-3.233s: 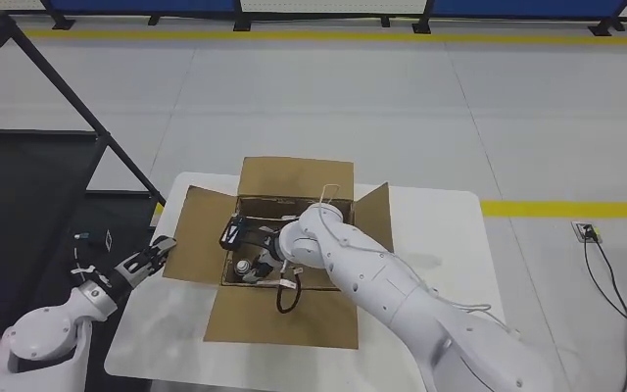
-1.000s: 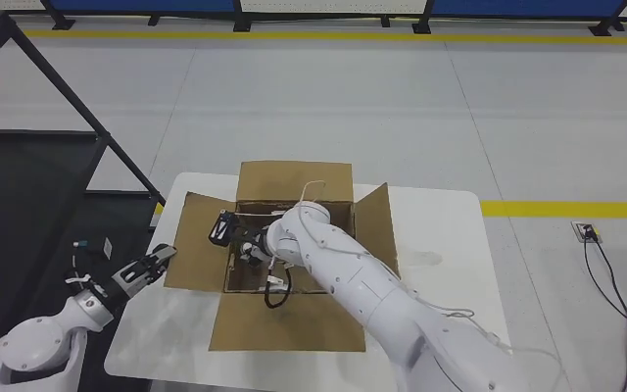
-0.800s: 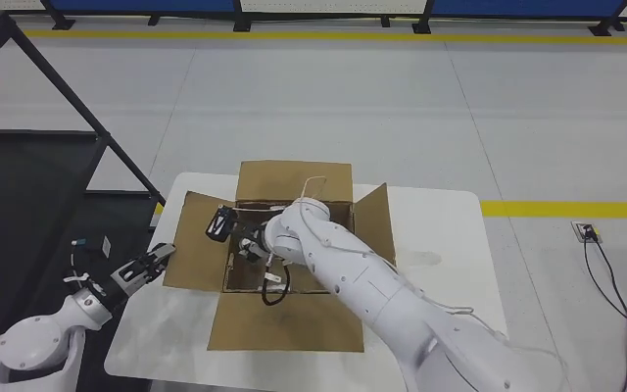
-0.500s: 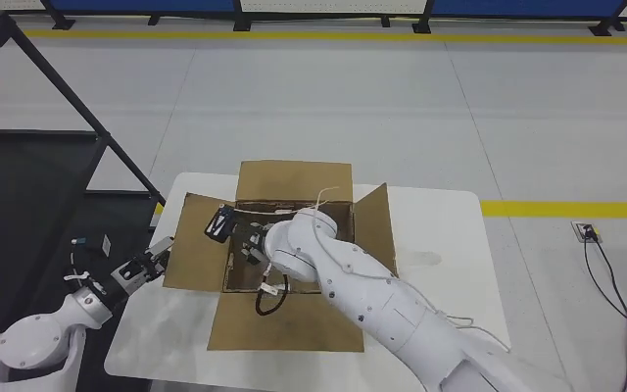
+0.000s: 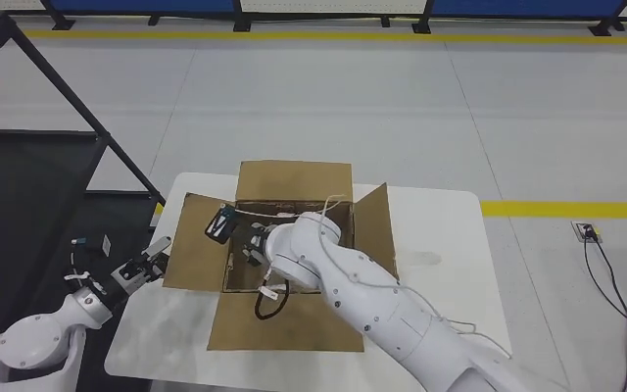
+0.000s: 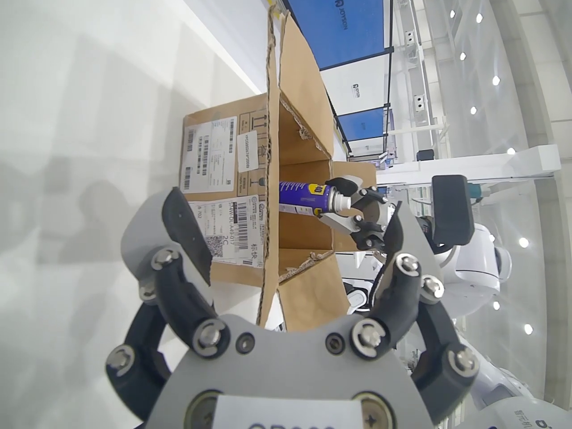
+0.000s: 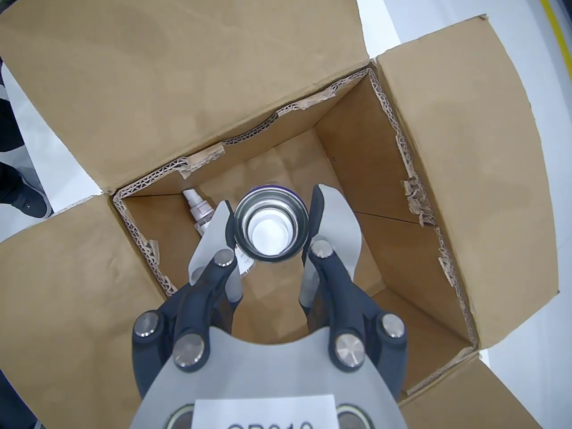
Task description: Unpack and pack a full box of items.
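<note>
Where the worktop's [image 5: 431,235] left edge comes nearest us, we see the left pincer [image 6: 290,243] hanging released, its fingers spread wide, just beside the outspread left flap of the cardboard box [image 7: 348,153]. Farther in, the right pincer [image 7: 271,214] is clenched on a blue spray can [image 6: 303,199], gripping it at its nozzle end over the box's opening. Beneath it, on the box floor by a corner, lies a small white pump bottle [image 7: 199,207], probably on its side, though a finger covers part of it. Beyond, the far flap stands folded back.
</note>
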